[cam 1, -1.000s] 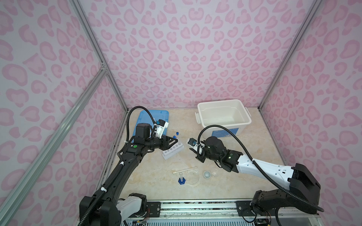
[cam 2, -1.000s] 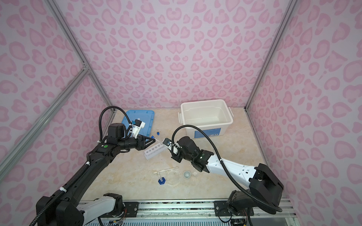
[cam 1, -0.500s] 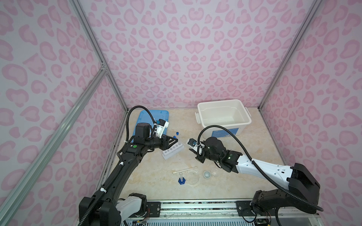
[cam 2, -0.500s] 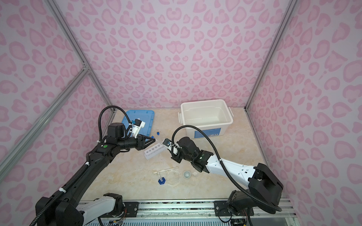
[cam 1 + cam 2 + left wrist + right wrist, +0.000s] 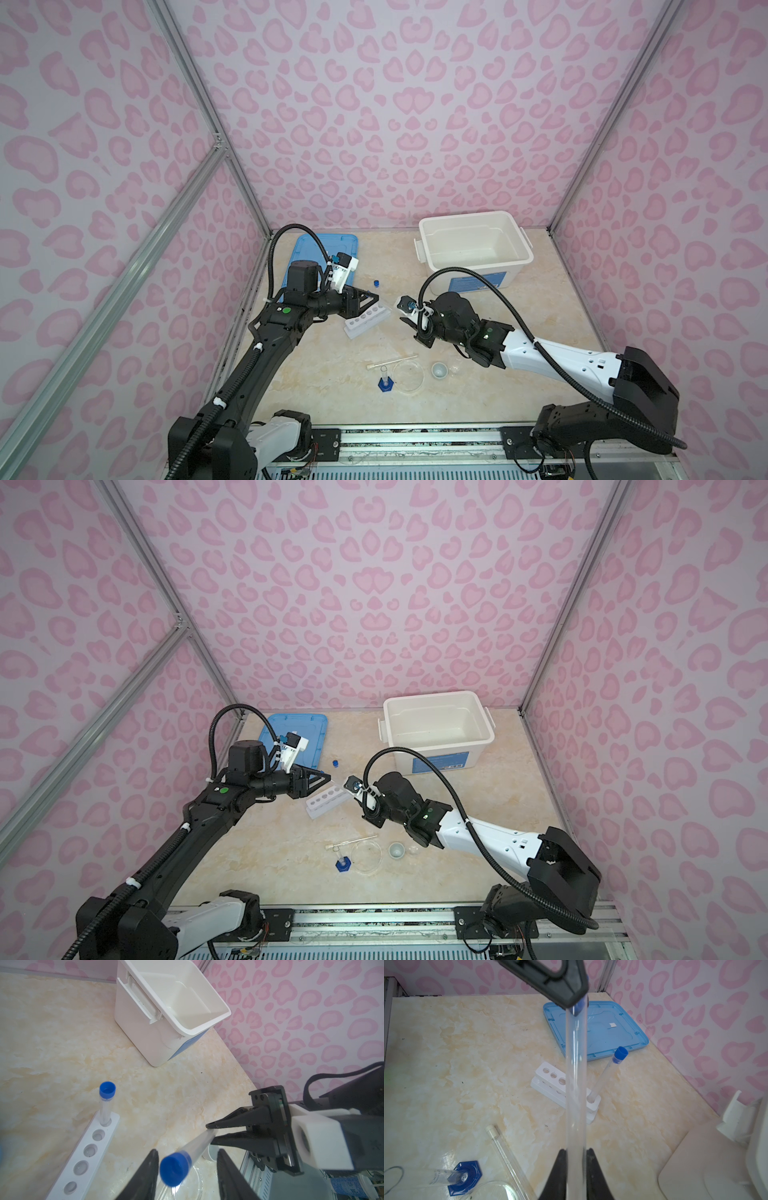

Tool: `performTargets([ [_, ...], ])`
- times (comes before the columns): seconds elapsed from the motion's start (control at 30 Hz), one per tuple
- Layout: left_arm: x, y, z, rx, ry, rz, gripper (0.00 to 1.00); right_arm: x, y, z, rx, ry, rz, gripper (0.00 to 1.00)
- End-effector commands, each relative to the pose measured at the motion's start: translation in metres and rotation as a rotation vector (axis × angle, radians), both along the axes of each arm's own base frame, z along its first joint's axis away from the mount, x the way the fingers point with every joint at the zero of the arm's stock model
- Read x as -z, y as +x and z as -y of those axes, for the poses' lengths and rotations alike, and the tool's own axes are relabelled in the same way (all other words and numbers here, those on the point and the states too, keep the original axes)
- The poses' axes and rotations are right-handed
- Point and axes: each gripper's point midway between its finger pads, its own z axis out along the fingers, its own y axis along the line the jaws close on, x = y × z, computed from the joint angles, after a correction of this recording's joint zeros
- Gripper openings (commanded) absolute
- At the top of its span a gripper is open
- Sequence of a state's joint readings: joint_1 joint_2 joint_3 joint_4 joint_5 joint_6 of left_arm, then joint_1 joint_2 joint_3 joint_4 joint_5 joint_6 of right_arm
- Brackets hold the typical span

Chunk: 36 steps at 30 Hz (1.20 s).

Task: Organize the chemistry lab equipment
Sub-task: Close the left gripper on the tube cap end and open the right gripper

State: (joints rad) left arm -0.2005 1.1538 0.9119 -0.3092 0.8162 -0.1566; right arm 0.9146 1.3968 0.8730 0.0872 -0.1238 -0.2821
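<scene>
Tube (image 5: 197,1145), clear with a blue cap (image 5: 173,1168), spans the gap between the two tools above the tabletop (image 5: 332,374). The right tool (image 5: 210,1134) is pinched on the bare bottom end of the tube, a finger pressed to each side. The left tool (image 5: 187,1150) faces it from the capped end with its jaws apart. One finger stands on each side of the cap with a gap showing on both sides, so it grips nothing.

Just below the left tool's tips the rack (image 5: 79,1153) lies on the tabletop. A second tube (image 5: 104,1109), also blue-capped, stands in the rack's end hole, the one farthest from the left arm.

Farther out, on the side of the tools toward the arm bases, a white-capped tube (image 5: 392,361) lies flat. The cylinder (image 5: 385,380) stands upright near it, just beside the dish (image 5: 409,378). The cup (image 5: 439,370) sits on the dish's other side, close under the right forearm.

Beyond the right tool, toward the back wall, stands the bin (image 5: 473,241). Its lid (image 5: 602,1028) lies flat behind the left tool.
</scene>
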Motion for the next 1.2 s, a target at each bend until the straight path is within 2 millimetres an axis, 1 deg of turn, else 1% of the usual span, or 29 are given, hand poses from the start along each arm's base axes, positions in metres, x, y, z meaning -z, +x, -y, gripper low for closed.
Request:
performTargets([
  [0.0,-0.0121,0.0025,0.0033,0.023,-0.017,0.057,0.43,-0.0016,0.0022,-0.0019,0.001,0.011,0.015,0.15],
  [0.13,-0.0115,0.0026,0.0036,0.025,-0.018,0.057,0.37,-0.0024,0.0027,-0.0033,-0.001,0.015,0.016,0.15],
  [0.2,-0.0126,0.0021,0.0046,0.032,-0.025,0.054,0.32,-0.0017,0.0032,-0.0031,0.000,0.012,0.017,0.15],
  [0.27,-0.0139,0.0010,0.0057,0.040,-0.030,0.055,0.30,-0.0027,0.0033,-0.0032,0.000,0.013,0.019,0.15],
  [0.57,-0.0151,0.0016,0.0069,0.048,-0.037,0.058,0.25,-0.0047,0.0043,-0.0023,0.006,0.018,0.030,0.15],
  [0.73,-0.0177,0.0014,0.0071,0.049,-0.040,0.064,0.21,-0.0034,0.0055,-0.0027,0.011,0.016,0.033,0.17],
  [1.03,-0.0199,0.0022,0.0063,0.044,-0.038,0.072,0.18,-0.0053,0.0074,-0.0027,0.017,0.023,0.042,0.20],
  [1.1,-0.0199,0.0023,0.0064,0.043,-0.036,0.072,0.17,-0.0035,0.0075,-0.0021,0.019,0.020,0.040,0.22],
  [1.17,-0.0196,0.0032,0.0045,0.035,-0.017,0.078,0.16,-0.0048,0.0076,-0.0021,0.023,0.022,0.042,0.27],
])
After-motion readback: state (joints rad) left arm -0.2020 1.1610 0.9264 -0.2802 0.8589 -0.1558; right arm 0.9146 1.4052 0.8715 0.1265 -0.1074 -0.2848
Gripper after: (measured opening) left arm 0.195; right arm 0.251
